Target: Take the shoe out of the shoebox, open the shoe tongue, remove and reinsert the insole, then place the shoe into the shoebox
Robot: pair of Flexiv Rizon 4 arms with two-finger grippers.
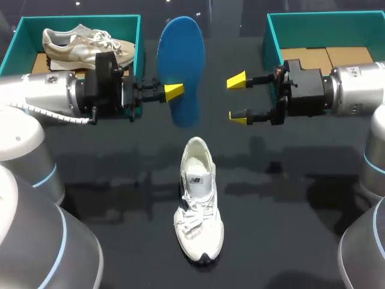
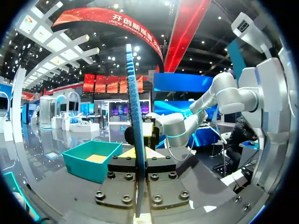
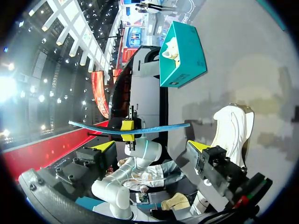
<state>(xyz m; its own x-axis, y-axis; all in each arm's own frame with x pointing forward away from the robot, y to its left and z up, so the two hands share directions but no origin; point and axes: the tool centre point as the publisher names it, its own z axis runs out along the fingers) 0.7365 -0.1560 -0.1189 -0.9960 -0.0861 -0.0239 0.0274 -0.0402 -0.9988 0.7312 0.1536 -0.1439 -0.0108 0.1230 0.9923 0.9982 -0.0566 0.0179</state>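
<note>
1. Dark and glossy, the table [image 1: 289,198] carries a teal box at each far corner, with a white shoe [image 1: 197,205] lying out in the open.
2. The left gripper [image 1: 173,92] is clamped on the blue insole [image 1: 180,54], pinching its lower part from both sides. The insole stands upright in the air, and most of it rises above the fingers.
3. From the left wrist, the insole [image 2: 133,116] shows edge-on, running straight up between the closed fingers.
4. The right gripper [image 1: 236,98] faces the left one with its fingers spread wide and nothing between them. The insole [image 3: 140,129] hangs just ahead of its tips, apart from them.
5. The white shoe rests on the table below both grippers and nearer the robot, touched by neither, with its toe pointing toward the robot.
6. The left shoebox [image 1: 18,36], behind the left gripper's arm, holds a second shoe [image 1: 84,45]. The right shoebox [image 1: 271,36] sits behind the right gripper.
</note>
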